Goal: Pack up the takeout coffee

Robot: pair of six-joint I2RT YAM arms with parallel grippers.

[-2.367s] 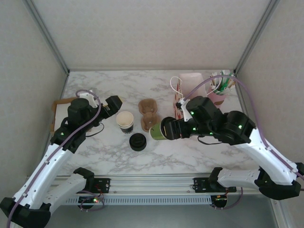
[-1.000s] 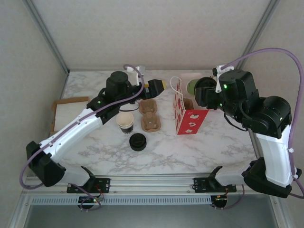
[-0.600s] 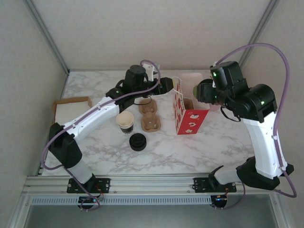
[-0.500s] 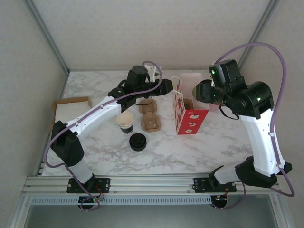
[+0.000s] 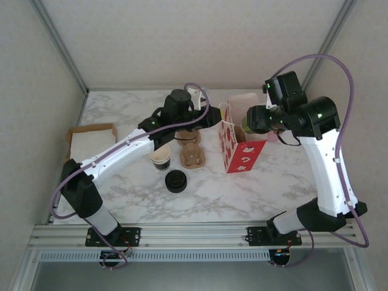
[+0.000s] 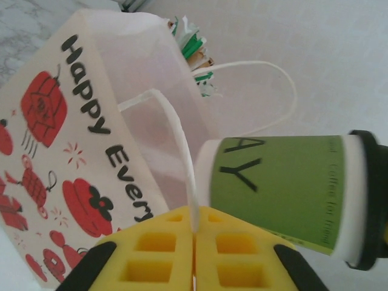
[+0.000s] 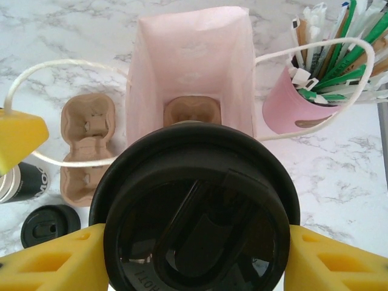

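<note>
With the left tool pinching the paper bag's handle, we should lower the takeout coffee, clamped in the right tool, upright between the bag's walls.

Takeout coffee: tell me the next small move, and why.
Probably lower the right pincer straight down, easing the takeout coffee into the bag. It hangs above the bag's open mouth, a brown carrier lies at the bottom, and the left pincer is shut on the handle.
</note>
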